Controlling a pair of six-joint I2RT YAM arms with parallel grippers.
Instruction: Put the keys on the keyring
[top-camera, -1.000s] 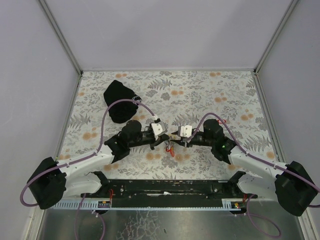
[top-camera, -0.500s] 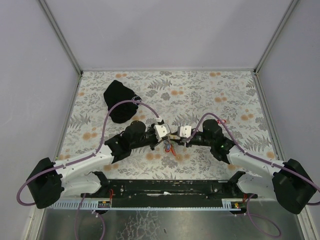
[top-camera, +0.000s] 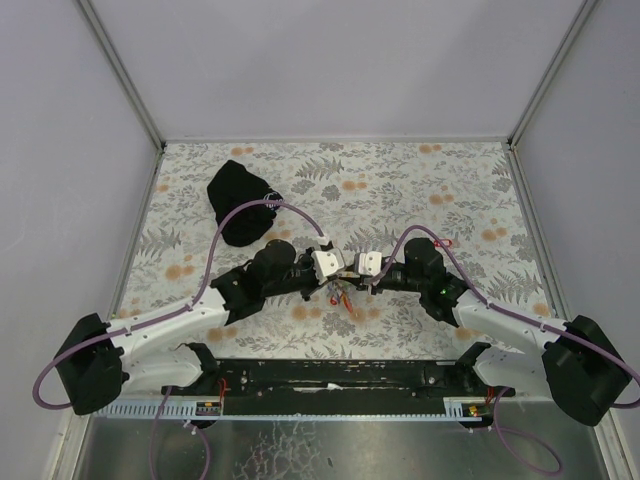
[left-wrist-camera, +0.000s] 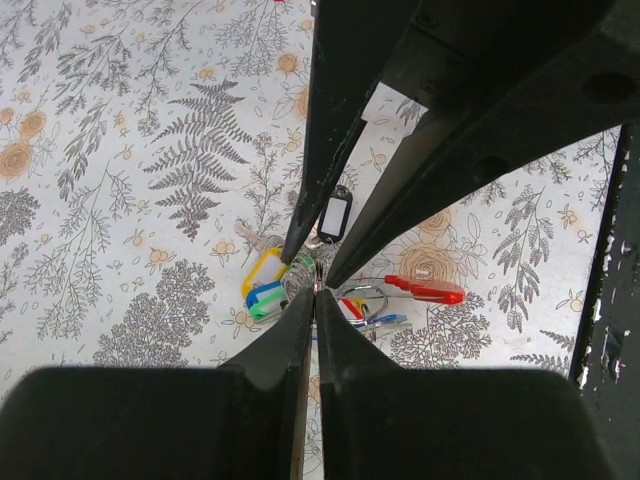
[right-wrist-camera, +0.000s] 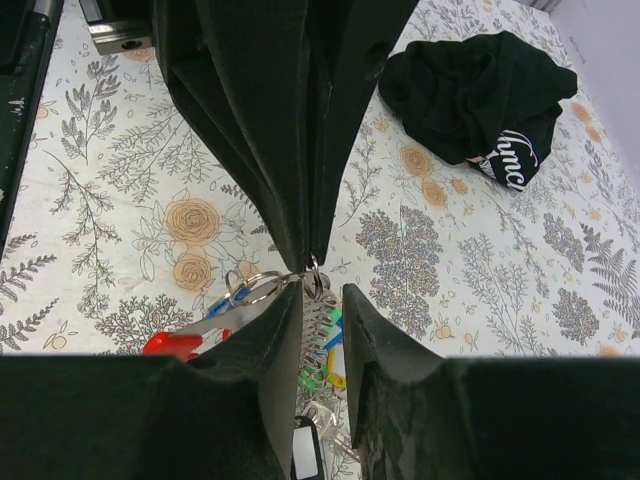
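Step in hand: passing the ring from the left gripper to the right, two-arm hand-to-hand work. Both arms meet nose to nose about midway between the left and right edges of the tabletop (top-camera: 400, 180), nearer its near edge than its far one.

Left gripper (left-wrist-camera: 314, 290): jaws pinched fully together, tips nipping the small metal keyring (right-wrist-camera: 314, 272). The keys (top-camera: 341, 296) hang in a bunch right under that pinch. Yellow tag (left-wrist-camera: 260, 272) and a blue-green pair sit on one side, red tag (left-wrist-camera: 425, 291) and some spare wire loops on the other. Can't tell if the lowest tags touch the cloth or hang just above it.

Right gripper (right-wrist-camera: 322, 290): part-open, narrow gap between the fingers, tips on either side of the ring and almost touching the left tips. Nothing visibly clamped in it. The bunch shows through the gap.

Black pouch (right-wrist-camera: 470, 85) lies well apart toward the far-left corner, not involved. A small red bit (top-camera: 445, 241) sits just beyond the right arm. It's too small to name and could be a loose key.

Judgement: most tags look gathered on the ring already, so the task seems well along.

Next move likely needs the right fingers to nip the ring without knocking it out of the left pinch. That means fine alignment, a slow squeeze and little sideways pull. Risk: the ring twists or slips, and the bunch drops.
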